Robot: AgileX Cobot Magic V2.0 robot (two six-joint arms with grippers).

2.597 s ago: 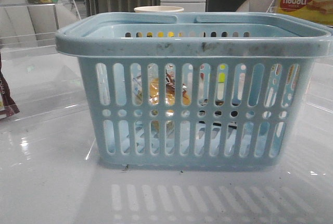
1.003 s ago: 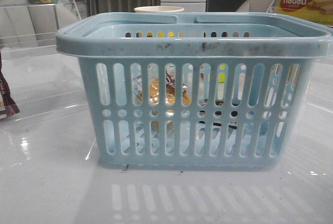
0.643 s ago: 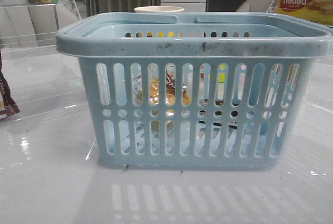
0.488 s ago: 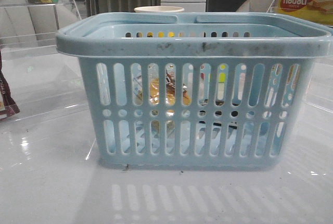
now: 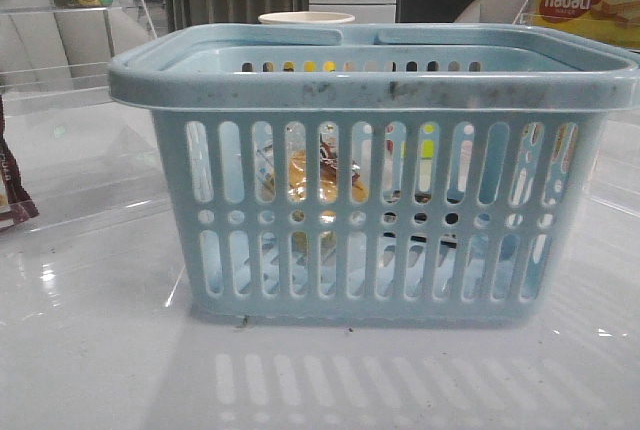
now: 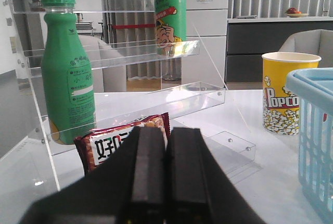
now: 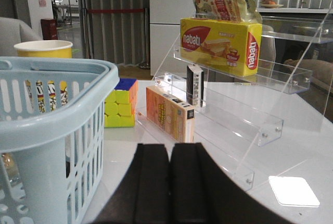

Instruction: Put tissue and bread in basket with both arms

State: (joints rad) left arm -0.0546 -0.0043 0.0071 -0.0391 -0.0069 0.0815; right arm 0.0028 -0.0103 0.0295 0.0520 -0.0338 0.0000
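Note:
The light-blue basket [image 5: 370, 85] stands in the middle of the table and fills the front view. Through its front slots I see the bread [image 5: 300, 175], golden-brown in a clear bag, lying inside. The tissue cannot be made out; only dark shapes show low in the basket. Neither gripper appears in the front view. In the left wrist view my left gripper [image 6: 167, 130] is shut and empty, well left of the basket [image 6: 317, 130]. In the right wrist view my right gripper [image 7: 170, 148] is shut and empty, just right of the basket [image 7: 47, 125].
A clear acrylic shelf [image 6: 156, 52] with a green bottle [image 6: 67, 78] and a red snack packet [image 6: 112, 143] stands on the left. A popcorn cup [image 6: 289, 99] sits behind the basket. On the right, a shelf holds the nabati box [image 7: 221, 44] and an orange carton [image 7: 169, 112], and a puzzle cube [image 7: 120, 103] sits on the table between the basket and the shelf.

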